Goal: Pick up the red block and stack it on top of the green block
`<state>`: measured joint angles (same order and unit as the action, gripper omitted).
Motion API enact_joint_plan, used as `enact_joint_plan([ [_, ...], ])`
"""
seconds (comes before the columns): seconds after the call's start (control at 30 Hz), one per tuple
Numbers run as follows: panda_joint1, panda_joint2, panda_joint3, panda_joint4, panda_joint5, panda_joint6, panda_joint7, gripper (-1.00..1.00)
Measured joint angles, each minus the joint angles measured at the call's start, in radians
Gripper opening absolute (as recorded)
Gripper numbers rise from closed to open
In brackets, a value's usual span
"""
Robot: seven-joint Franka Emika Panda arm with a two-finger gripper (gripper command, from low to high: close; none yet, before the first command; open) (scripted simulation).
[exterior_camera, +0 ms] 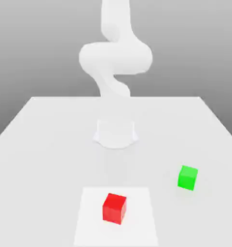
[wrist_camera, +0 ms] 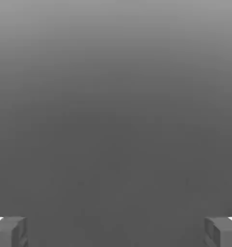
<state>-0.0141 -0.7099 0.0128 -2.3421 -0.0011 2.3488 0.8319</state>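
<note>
A small bright red block rests on a lighter square patch near the table's front edge in the exterior view. The green block, about the same size, sits apart from it toward the exterior view's right and a little farther back. In the hand view my gripper is open, its two grey fingertips standing far apart with nothing between them, against a plain grey background. The white arm rises from its base behind the blocks and curls upward.
The arm's round base stands at the middle of the white table. A pale square patch lies under the red block at the front.
</note>
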Motion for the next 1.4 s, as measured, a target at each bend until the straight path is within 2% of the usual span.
enact_joint_plan([
  [0.67,-0.065,0.732,0.056,-0.339,-0.014,0.391,0.266,0.00],
  [0.87,-0.046,0.950,0.032,-0.331,-0.043,0.564,0.301,0.00],
  [0.9,-0.041,0.980,0.026,-0.327,-0.048,0.590,0.305,-1.00],
  [1.13,-0.041,0.984,0.024,-0.326,-0.052,0.595,0.310,-1.00],
  [1.33,-0.046,0.795,0.050,-0.356,-0.011,0.435,0.287,-1.00],
  [1.4,0.027,0.741,0.092,-0.380,0.014,0.407,0.331,-1.00],
])
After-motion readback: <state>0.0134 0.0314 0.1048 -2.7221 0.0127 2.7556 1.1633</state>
